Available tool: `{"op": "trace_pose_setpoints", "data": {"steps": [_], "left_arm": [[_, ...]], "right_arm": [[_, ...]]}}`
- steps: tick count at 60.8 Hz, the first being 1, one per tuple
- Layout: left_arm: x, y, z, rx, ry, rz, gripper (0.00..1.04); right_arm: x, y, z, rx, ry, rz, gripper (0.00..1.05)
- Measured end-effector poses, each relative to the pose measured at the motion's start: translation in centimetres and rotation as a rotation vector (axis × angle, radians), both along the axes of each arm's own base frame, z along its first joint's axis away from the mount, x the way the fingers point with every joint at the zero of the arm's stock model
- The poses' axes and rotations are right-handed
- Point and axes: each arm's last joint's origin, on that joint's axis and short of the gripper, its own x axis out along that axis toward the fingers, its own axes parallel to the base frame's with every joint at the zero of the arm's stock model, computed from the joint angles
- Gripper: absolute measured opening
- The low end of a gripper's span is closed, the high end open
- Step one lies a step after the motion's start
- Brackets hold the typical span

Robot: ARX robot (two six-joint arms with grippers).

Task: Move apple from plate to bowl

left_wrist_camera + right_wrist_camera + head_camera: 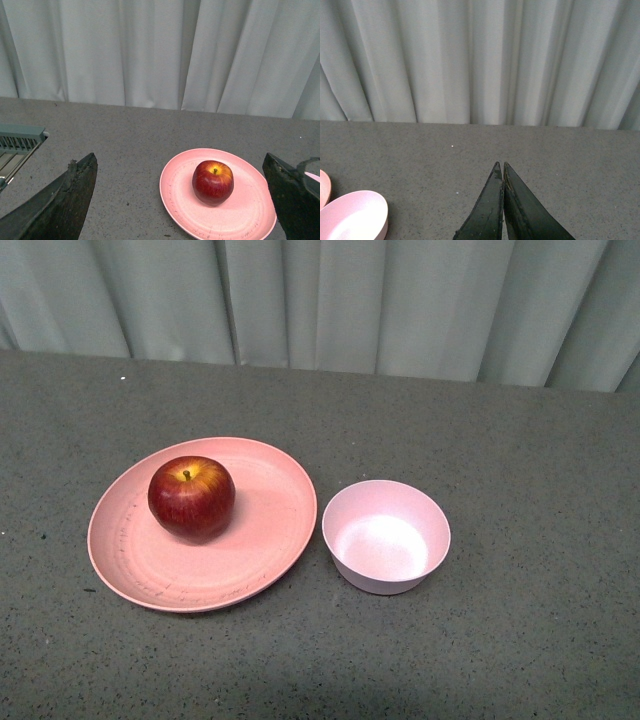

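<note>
I see the round, glossy dark-red apple [191, 498] resting on the wide salmon-pink plate [270, 540], toward its far-left part. The plate lies well in from the far edge of the grey speckled table [500, 440]. The small, deep pale pink bowl [390, 545] stands just beside the plate's right rim. My left gripper [180, 155] is spread wide and holds nothing. My right gripper [500, 164] has its fingers pressed together.
</note>
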Motion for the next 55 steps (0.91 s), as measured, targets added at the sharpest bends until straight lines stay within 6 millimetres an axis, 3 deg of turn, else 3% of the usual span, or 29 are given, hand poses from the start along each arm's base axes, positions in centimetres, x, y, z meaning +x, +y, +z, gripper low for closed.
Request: {"op": "trace_pose_setpoints", "data": {"steps": [55], "left_arm": [[0.0,0.0,0.0,0.000,0.000,0.000,0.98]], "right_arm": [[-2.7,0.0,0.4,0.000,-0.016,0.000,0.01]]}}
